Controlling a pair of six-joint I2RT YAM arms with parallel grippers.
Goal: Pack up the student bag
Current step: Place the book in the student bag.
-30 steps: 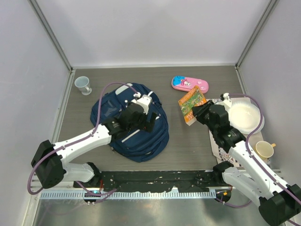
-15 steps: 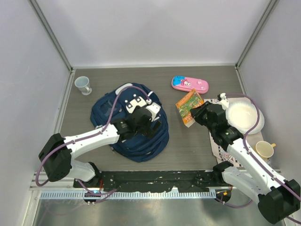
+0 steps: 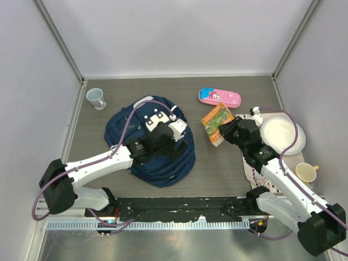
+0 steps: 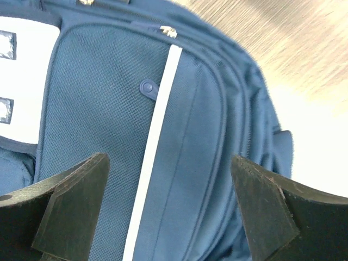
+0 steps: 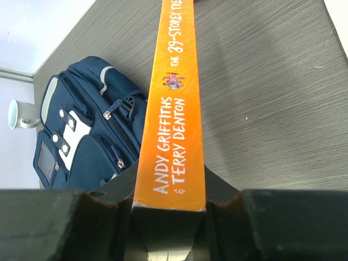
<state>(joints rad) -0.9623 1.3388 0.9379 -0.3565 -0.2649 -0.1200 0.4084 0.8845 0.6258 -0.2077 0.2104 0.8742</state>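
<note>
A grey wood-grain surface carries everything. The student bag, a navy backpack with white trim, lies flat, left of centre. The left tool hovers directly over the bag's front, its jaws spread wide and holding nothing. From the left wrist, the fingers frame a mesh pocket with a white stripe and a small round snap between them, and the bag runs off the left and bottom edges of that view. From above, the left arm covers the bag's middle, so it is not possible to tell whether any zip is open.

The right tool is well right of the bag, beside a white plate. It grips an orange paperback book by one end, spine up. The spine names Andy Griffiths and Terry Denton, and the title is cut off at the frame's top.

A pink pencil case lies beyond the book. A clear cup stands far left, and a cream cup near right.
</note>
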